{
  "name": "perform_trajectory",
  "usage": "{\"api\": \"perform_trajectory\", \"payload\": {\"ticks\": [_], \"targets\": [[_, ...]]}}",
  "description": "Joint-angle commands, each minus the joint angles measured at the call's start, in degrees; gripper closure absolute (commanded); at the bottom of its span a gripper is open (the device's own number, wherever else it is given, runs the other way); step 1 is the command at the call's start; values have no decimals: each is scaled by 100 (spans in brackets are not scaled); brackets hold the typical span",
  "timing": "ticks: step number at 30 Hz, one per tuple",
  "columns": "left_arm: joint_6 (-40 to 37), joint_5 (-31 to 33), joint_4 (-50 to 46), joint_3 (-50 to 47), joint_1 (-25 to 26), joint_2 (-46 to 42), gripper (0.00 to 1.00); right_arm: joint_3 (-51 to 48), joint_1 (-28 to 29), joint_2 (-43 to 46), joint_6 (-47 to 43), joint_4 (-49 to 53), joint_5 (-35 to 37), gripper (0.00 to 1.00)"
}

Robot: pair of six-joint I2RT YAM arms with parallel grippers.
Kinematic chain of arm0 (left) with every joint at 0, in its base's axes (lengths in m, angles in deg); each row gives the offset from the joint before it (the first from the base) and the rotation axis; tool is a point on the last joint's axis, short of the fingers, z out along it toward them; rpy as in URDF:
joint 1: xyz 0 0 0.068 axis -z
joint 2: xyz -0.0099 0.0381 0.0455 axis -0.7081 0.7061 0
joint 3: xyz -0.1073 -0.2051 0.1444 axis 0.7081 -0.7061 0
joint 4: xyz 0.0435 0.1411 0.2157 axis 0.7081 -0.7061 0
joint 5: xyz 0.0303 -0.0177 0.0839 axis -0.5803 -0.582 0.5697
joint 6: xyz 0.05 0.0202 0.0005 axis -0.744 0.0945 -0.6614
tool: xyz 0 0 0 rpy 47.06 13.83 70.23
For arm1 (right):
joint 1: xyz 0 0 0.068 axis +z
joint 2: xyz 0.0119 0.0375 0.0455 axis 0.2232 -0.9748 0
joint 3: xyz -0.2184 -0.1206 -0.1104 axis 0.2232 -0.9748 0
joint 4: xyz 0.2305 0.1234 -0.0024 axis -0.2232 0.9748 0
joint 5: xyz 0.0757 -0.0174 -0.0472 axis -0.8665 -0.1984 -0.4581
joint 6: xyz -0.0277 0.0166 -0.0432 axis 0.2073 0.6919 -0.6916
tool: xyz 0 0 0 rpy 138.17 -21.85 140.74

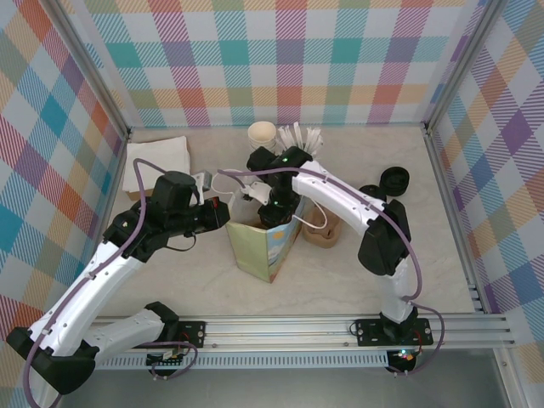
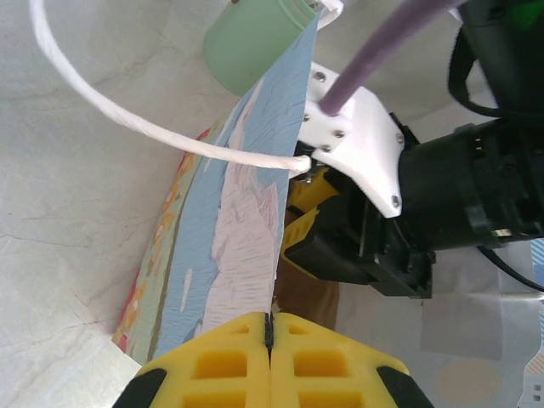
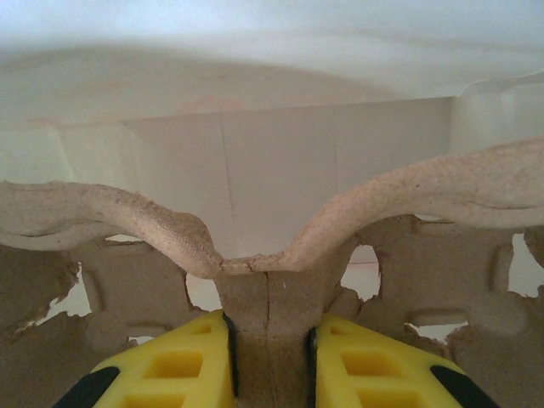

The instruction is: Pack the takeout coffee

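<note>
**Takeout coffee: cup not made out, carrier gripped inside the bag**

Takeout coffee is hard to place here; its whereabouts and its look cannot be told. A paper cup [image 1: 262,133] with a cream rim and cream inside stands at the back of the table [image 1: 212,289], just beside the mint-green cup [image 1: 302,136] of white stirrers; whether it is the coffee or a stack of spares cannot be told.

The right gripper [image 3: 268,319] has its yellow fingers [image 3: 170,374] clamped on the central ridge of a moulded pulp carrier [image 3: 127,221] — tan, rough-edged, with ragged holes either side of the ridge; behind the carrier is the white inner wall of the paper bag [image 3: 280,161]. From above, the right gripper [image 1: 270,208] reaches down into the open mouth of the paper bag [image 1: 259,251], which stands upright mid-table.

The left gripper [image 2: 269,319] has its fingers pressed together on the bag's upper edge; the bag's printed blue and pink side [image 2: 238,238] runs up from that pinch, and a white cord handle [image 2: 127,115] loops off it. From above, the left gripper [image 1: 223,204] sits at the bag's left rim.

Further out — a brown pulp piece [image 1: 323,231] lies just right of the bag; black lids [image 1: 393,179] sit near the right wall; white napkins [image 1: 157,161] lie at the back left.
</note>
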Motion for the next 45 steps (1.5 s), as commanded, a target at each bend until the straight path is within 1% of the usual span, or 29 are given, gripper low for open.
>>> {"api": "perform_trajectory", "payload": {"ticks": [1, 10, 14, 17, 19, 22, 26, 30, 37, 40, 43, 45], "targets": [[-95, 5, 293, 15, 84, -160, 98, 128, 42, -136, 55, 294, 26, 76], [-129, 71, 254, 15, 81, -175, 98, 142, 38, -299, 45, 262, -22, 75], [-146, 67, 254, 17, 83, -172, 98, 248, 40, -308, 36, 285, -48, 72], [-146, 76, 232, 15, 82, -172, 98, 367, 38, -254, 45, 289, -80, 64], [-148, 78, 220, 15, 84, -179, 98, 444, 28, -183, 61, 270, -70, 55], [-153, 85, 189, -1, 83, -194, 98, 587, 29, -86, 67, 254, -63, 47], [-126, 115, 166, -60, 82, -215, 98, 819, 33, -26, 80, 295, -70, 37], [-83, 211, 122, -158, 82, -240, 98, 1099, 31, 6, 102, 356, -57, 32], [25, 361, 87, -292, 82, -306, 98, 1818, -56, 164, 244, 460, 17, 30], [50, 384, 78, -337, 83, -310, 98, 2024, -156, 350, 370, 392, 35, 27], [81, 375, 91, -375, 82, -316, 94, 2042, -281, 640, 556, 189, 26, 20], [81, 366, 112, -373, 82, -312, 88, 2010, -363, 850, 642, 33, 0, 15]]}}
